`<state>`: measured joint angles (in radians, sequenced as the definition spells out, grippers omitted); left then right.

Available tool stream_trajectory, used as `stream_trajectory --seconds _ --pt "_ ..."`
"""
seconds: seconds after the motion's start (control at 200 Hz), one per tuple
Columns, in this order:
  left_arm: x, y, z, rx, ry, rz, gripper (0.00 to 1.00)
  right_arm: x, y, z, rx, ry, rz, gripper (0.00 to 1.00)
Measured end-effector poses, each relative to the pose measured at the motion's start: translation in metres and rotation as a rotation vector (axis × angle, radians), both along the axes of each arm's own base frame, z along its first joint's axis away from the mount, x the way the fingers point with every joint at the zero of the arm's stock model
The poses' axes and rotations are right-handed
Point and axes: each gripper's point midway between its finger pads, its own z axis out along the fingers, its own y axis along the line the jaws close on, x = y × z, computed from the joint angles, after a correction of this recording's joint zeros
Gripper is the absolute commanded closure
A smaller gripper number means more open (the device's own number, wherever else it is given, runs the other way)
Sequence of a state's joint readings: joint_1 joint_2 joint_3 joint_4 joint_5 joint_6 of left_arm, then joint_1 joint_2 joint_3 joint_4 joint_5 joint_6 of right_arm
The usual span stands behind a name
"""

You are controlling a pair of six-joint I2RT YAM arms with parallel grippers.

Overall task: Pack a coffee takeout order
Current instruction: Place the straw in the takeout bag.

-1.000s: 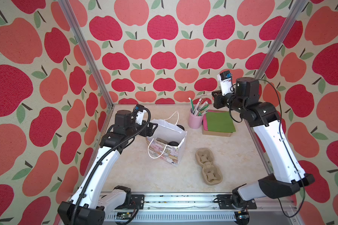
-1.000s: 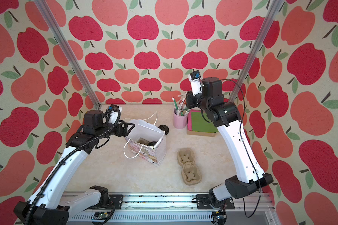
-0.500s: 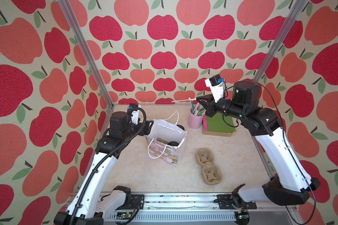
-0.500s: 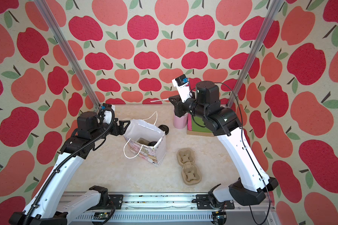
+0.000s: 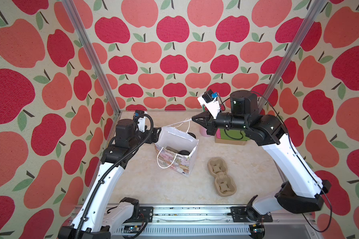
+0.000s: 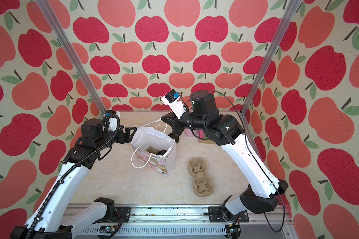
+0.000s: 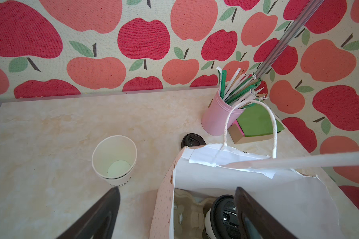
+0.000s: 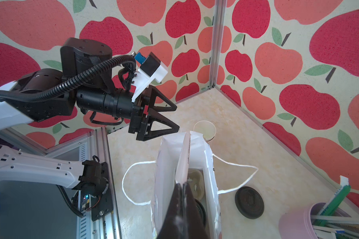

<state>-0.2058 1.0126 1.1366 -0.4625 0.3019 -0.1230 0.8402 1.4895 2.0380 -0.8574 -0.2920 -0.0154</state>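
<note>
While both arms reach in over the beige marbled table top (image 5: pixel 145 186), the white paper gift bag with a cartoon-animal print (image 5: pixel 174 165) stands upright and open at frame centre in both top views.

Left gripper (image 8: pixel 177 118), at the bag's upper-left corner: black fingers wide apart, gripping nothing. In the left wrist view one finger sits outside the bag's wall and one over its mouth. Contact with the paper: cannot tell.

Tan moulded-pulp two-cup carrier (image 5: pixel 221 177) lies flat on the table at lower right of the bag, apart from it. A second tan pulp carrier (image 7: pixel 187 209) sits in the bottom of the bag.

Shallow brown cardboard box (image 7: pixel 247 138), upper right of the bag, holds a stack of green paper napkins (image 7: pixel 255 120). Pink cylindrical holder full of wrapped straws (image 7: pixel 220 118) stands just beside it.

White paper cup with black round lid (image 7: pixel 220 211) stands inside the bag, next to the carrier there. Open-topped white paper cup (image 7: pixel 114 157) stands on the table at upper left of the bag. Loose black round lid (image 7: pixel 193 140) lies flat just behind the bag's rear wall.

Thin white paper-wrapped straw (image 5: pixel 178 123): pinched at one end between the pressed-together fingers of the right gripper (image 5: pixel 193 119), with its free end reaching left above the bag's rear rim.
</note>
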Motion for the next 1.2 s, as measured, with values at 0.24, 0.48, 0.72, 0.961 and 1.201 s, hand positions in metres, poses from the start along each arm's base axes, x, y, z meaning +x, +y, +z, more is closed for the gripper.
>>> stream_trajectory --seconds 0.24,0.48,0.72,0.961,1.201 --pt "0.0 0.001 0.0 -0.008 0.001 0.005 0.11 -0.003 0.006 -0.034 -0.096 0.096 0.033 1.0" --pt "0.0 0.001 -0.002 -0.015 0.011 0.009 0.11 -0.003 0.015 -0.057 -0.144 0.162 0.063 1.0" --pt "-0.001 0.001 -0.003 -0.015 0.012 0.009 0.11 0.008 0.031 -0.086 -0.216 0.229 0.068 1.0" --pt "-0.001 0.001 -0.008 -0.013 0.02 0.01 0.11 0.018 0.051 -0.12 -0.326 0.271 0.058 1.0" --pt "0.0 0.004 -0.013 -0.012 0.03 0.016 0.11 0.023 0.068 -0.158 -0.467 0.284 0.057 1.0"
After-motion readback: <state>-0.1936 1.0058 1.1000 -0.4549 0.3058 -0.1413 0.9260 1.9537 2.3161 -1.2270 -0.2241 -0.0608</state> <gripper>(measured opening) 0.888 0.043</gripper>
